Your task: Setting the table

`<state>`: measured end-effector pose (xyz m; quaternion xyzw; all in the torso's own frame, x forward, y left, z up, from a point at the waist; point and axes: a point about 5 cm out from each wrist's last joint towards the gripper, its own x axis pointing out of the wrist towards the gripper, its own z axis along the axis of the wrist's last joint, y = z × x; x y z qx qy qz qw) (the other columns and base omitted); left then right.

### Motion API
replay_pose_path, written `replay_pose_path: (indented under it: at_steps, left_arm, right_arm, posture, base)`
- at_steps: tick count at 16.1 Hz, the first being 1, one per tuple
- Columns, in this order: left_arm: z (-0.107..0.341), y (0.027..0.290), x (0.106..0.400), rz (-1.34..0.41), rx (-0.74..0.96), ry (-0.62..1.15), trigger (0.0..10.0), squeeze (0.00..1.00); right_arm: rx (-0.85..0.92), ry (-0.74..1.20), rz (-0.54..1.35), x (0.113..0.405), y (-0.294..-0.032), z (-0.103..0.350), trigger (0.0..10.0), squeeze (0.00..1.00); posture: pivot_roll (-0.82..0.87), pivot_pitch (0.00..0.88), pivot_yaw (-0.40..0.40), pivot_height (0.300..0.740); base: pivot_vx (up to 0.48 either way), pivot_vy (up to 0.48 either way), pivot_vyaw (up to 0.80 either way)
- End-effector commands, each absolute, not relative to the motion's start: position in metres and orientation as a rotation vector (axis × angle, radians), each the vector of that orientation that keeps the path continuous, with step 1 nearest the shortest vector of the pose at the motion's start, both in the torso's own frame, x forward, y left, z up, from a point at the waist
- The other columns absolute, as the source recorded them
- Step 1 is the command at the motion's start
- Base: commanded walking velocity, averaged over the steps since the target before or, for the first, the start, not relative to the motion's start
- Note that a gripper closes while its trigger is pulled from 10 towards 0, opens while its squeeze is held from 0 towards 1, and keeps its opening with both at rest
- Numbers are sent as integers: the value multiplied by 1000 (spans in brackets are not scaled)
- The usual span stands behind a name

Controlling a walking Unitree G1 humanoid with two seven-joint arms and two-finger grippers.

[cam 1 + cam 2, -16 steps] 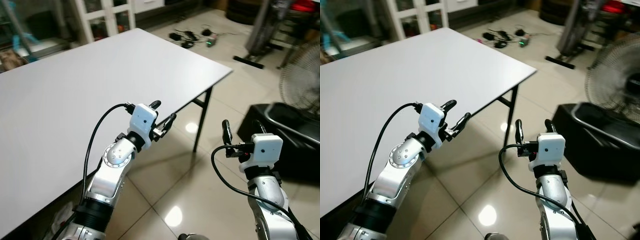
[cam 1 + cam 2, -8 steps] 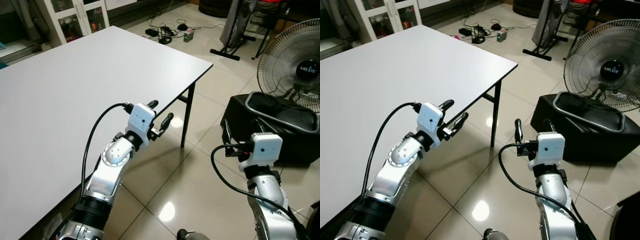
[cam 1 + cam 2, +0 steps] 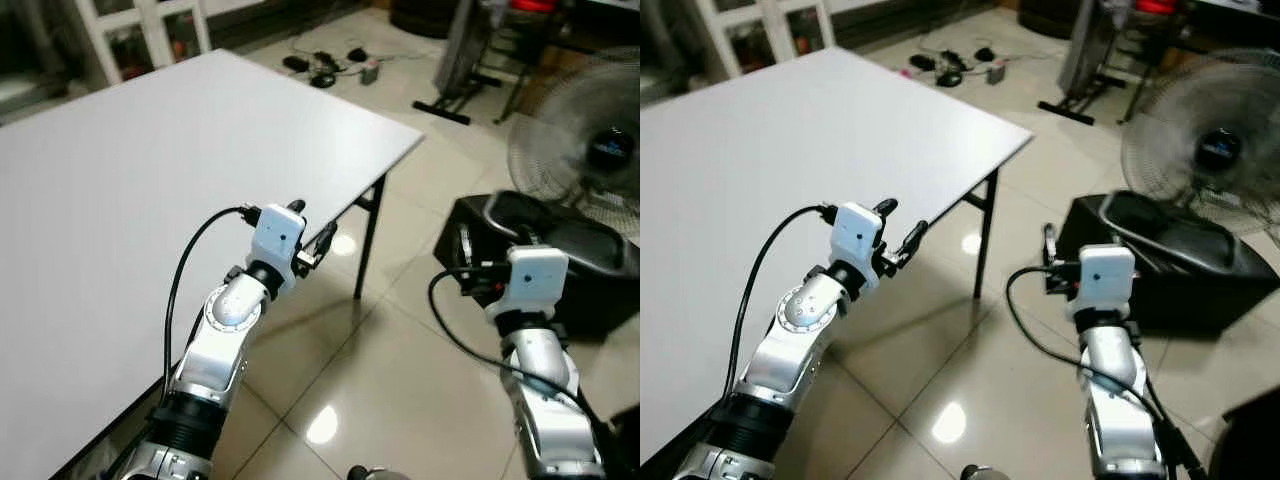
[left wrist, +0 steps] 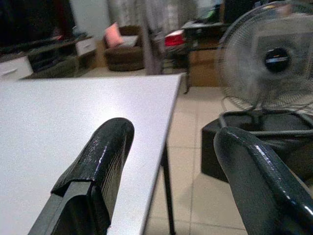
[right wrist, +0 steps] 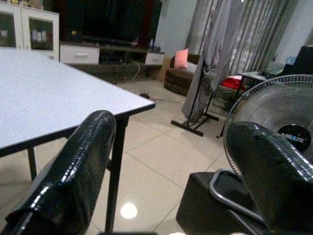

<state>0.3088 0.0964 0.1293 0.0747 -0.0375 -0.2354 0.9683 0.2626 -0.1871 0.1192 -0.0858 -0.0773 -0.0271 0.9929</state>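
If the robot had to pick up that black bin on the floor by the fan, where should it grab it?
Probably by the grey rim of the black bin, coming down from above. The bin sits open side up on the tiles, so its rim is a thin raised edge that two fingers could close over, one inside and one outside. The right tool is nearest and open; the fan stands close behind.

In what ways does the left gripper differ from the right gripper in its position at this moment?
The left gripper is at the edge of the white rectangular table, while the right gripper is over the glossy tiled floor, near the black bin. Both have two black fingers, spread open and holding nothing.
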Motion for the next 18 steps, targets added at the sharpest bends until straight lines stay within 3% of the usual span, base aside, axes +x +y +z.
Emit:
replay_pose_path:
  at_steps: [1,18]
  left_arm:
    - [126,98,310,-446,145,-49,10000,0]
    - [125,99,314,-405,153,-17,10000,0]
  right_arm:
    - [-180,-137,-43,264,-182,117,10000,0]
    - [-138,-78,-38,271,-181,113,10000,0]
  posture:
    - [-37,0,-14,740]
    - [-34,0,-33,740]
  base:
    - [0,0,0]
    - [0,0,0]
